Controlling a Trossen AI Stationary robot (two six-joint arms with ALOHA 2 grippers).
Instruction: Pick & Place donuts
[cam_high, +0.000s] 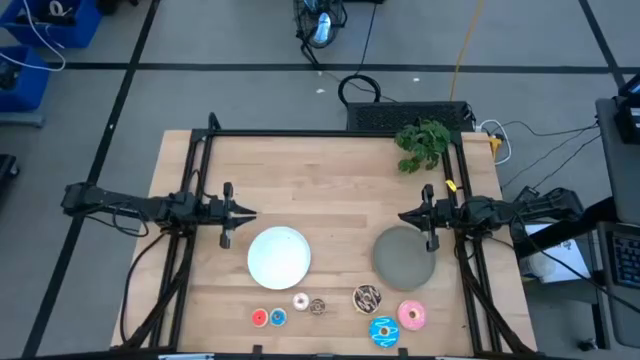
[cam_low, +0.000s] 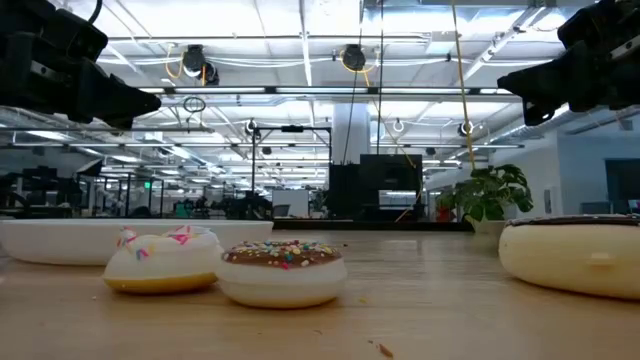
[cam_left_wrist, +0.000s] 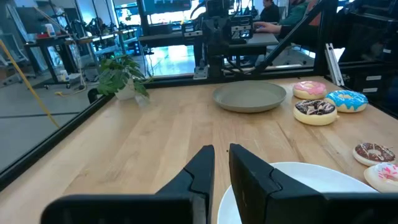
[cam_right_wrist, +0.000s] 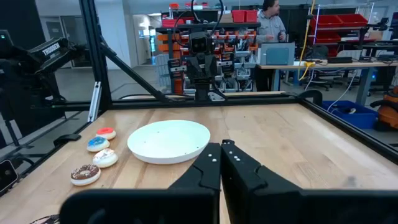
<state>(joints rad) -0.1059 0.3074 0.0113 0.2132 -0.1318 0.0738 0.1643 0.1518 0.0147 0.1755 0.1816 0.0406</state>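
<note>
Donuts: high view, seven in a row along the worktop edge nearest the white plate. Left pincer beside that plate, fingers slightly apart. Right wrist view: right pincer closed (empty), facing the white plate, four small donuts beside it.

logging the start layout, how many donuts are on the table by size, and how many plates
small donuts: 4 (red, blue, white, brown)
large donuts: 3 (chocolate sprinkled, pink, blue iced)
plates: 2 (white plate, grey plate)
total: 7 donuts, 2 plates, 9 things; both plates hold nothing
</note>
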